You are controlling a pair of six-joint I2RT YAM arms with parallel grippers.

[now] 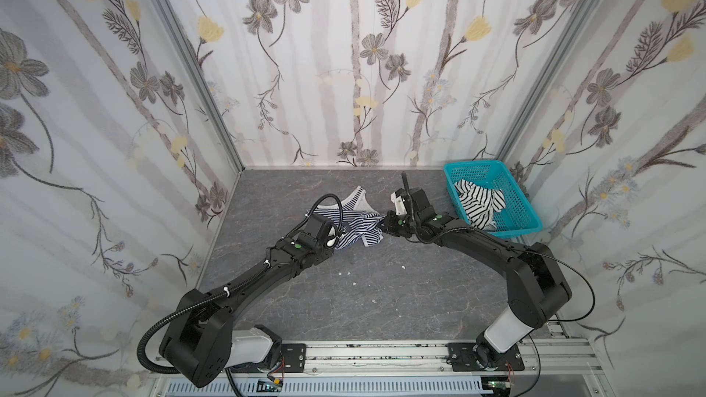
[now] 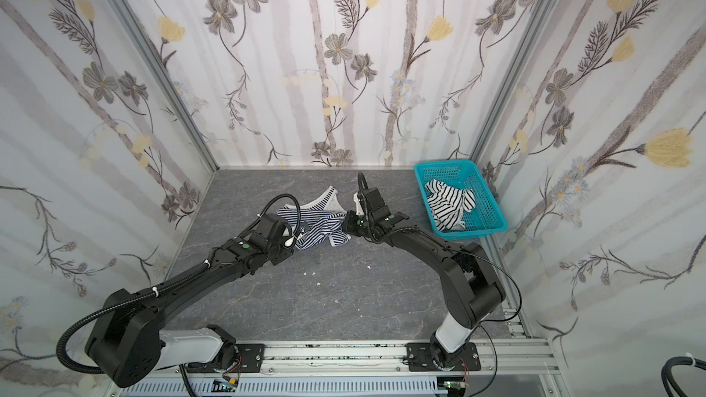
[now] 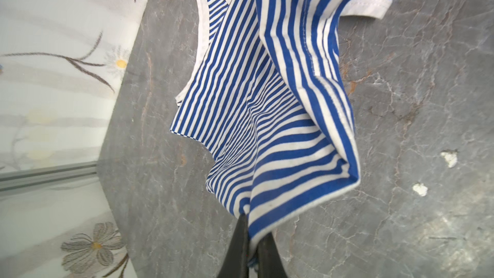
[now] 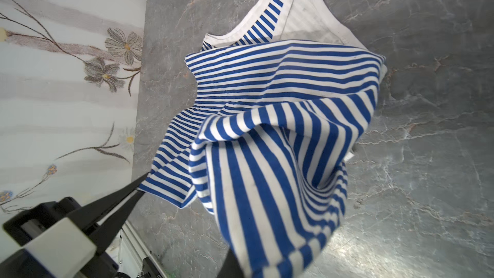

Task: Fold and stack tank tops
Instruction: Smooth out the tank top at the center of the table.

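We see the left gripper (image 3: 252,227) pressed together on a corner of the blue-striped top (image 3: 267,102). In the left wrist view its two dark fingers (image 3: 240,239) close on the white-edged hem, and the cloth fans away from them over the table (image 3: 401,129). The right wrist view shows the same pinch from the other side, with the left gripper (image 4: 140,187) nipping the hem corner.

We find the right gripper (image 1: 385,222) shut as well. In its wrist view the blue-striped top (image 4: 280,89) rises in a thick fold straight to the bottom edge, where one dark finger (image 4: 230,263) shows under the cloth. We cannot see the other finger, which the fabric covers.

In both top views the blue-striped top (image 1: 359,223) hangs rumpled between the two grippers. Its white-trimmed straps lie on the table (image 1: 382,292) on the far side, toward the back wall. The left gripper (image 2: 296,240) holds its near left side and the right gripper (image 2: 347,223) its right edge.

The black-striped top (image 1: 477,204) lies crumpled inside the basket (image 1: 521,200). The basket sits in the far right corner, well apart from the left gripper and behind the right arm.
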